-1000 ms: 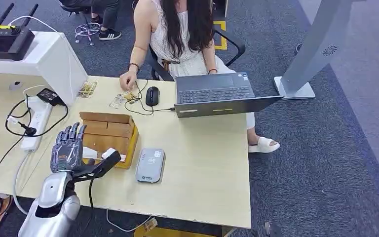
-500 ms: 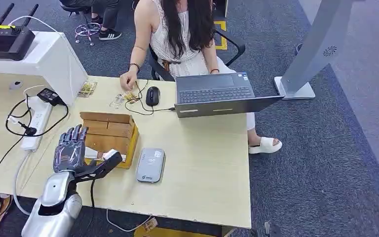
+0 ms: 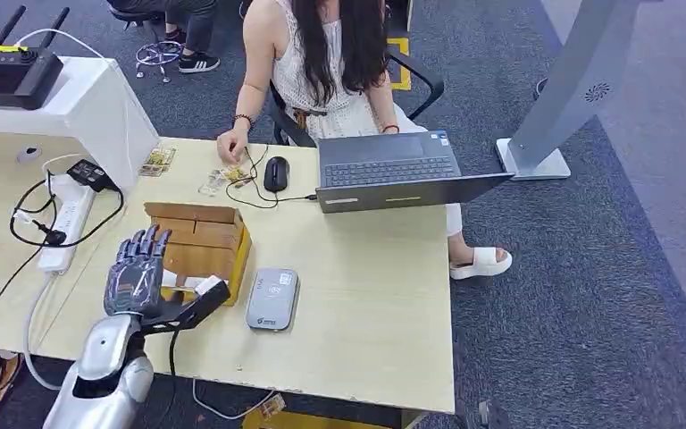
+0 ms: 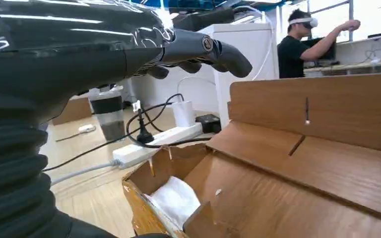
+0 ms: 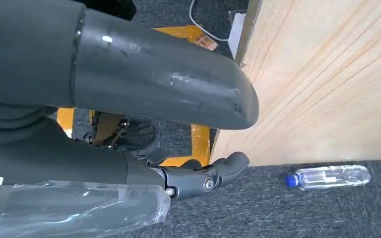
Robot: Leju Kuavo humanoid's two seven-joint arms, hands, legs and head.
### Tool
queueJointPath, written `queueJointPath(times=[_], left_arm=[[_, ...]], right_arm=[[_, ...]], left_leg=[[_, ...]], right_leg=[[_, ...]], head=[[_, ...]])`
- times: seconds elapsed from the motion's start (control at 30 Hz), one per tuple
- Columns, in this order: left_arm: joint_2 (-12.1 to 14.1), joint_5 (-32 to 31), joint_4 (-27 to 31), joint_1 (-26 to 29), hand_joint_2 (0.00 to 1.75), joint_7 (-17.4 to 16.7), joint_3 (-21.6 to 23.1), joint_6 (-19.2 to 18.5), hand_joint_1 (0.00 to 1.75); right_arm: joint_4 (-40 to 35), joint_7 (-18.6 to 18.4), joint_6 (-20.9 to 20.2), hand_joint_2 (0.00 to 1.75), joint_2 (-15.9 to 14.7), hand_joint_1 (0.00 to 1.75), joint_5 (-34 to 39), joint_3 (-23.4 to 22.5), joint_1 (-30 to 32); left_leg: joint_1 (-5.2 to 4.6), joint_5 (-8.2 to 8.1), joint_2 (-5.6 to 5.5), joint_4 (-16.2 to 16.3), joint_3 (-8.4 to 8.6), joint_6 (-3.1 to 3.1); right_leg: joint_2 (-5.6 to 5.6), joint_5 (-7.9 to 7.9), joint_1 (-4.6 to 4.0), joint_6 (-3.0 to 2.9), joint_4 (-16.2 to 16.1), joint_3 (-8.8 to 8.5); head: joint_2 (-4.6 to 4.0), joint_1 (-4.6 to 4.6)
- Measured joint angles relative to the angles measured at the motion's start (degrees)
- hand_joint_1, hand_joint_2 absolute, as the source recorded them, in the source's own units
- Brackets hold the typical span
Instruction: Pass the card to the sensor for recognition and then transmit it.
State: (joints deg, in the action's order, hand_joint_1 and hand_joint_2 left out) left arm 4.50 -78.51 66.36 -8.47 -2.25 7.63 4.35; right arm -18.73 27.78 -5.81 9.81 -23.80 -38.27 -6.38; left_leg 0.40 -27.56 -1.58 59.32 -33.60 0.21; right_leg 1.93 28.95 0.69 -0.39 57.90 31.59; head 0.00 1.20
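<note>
A white card (image 3: pixel 206 285) lies at the near end of the open cardboard box (image 3: pixel 201 234) on the wooden table (image 3: pixel 366 313). My left hand (image 3: pixel 138 271) hovers over the box's left side, fingers spread, thumb stretched toward the card, holding nothing. The left wrist view shows the card (image 4: pixel 176 198) lying loose inside the box (image 4: pixel 302 148), below my left hand's outstretched fingers (image 4: pixel 198 47). The grey card sensor (image 3: pixel 272 298) lies flat just right of the box. My right hand (image 5: pixel 198 178) hangs beside the table edge with nothing in it, fingers loosely extended.
A person (image 3: pixel 322 54) sits across the table behind an open laptop (image 3: pixel 393 170), one hand by a black mouse (image 3: pixel 275 172). A power strip (image 3: pixel 64 223) with cables lies at the left. A water bottle (image 5: pixel 327 176) lies on the carpet.
My left hand has moved to the right over the box, its thumb now a little farther right of the card. The card and sensor have stayed put.
</note>
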Motion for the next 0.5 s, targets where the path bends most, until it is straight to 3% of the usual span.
queueJointPath(times=[0.27, 0.5], left_arm=[[0.0, 0.6, 7.3, 3.3, 1.75, 0.0, 3.4, -2.9, 0.00], [0.3, 1.7, 10.0, 3.9, 1.75, 0.0, 5.2, -3.5, 0.00]], right_arm=[[0.0, 0.5, -0.2, 0.00, 0.0, 0.00, 0.5, -0.4, 0.4], [0.0, 0.7, -0.2, 0.00, 0.0, 0.00, 0.4, -1.0, 0.5]], left_leg=[[0.00, -0.01, -0.01, 0.0, -0.01, 0.00], [0.00, 0.00, 0.00, 0.0, 0.00, 0.00]], right_leg=[[-0.01, 0.00, 0.00, 0.00, 0.0, 0.01], [-0.01, 0.00, 0.00, 0.00, 0.0, 0.00]], head=[[0.00, 0.00], [0.00, 0.00]])
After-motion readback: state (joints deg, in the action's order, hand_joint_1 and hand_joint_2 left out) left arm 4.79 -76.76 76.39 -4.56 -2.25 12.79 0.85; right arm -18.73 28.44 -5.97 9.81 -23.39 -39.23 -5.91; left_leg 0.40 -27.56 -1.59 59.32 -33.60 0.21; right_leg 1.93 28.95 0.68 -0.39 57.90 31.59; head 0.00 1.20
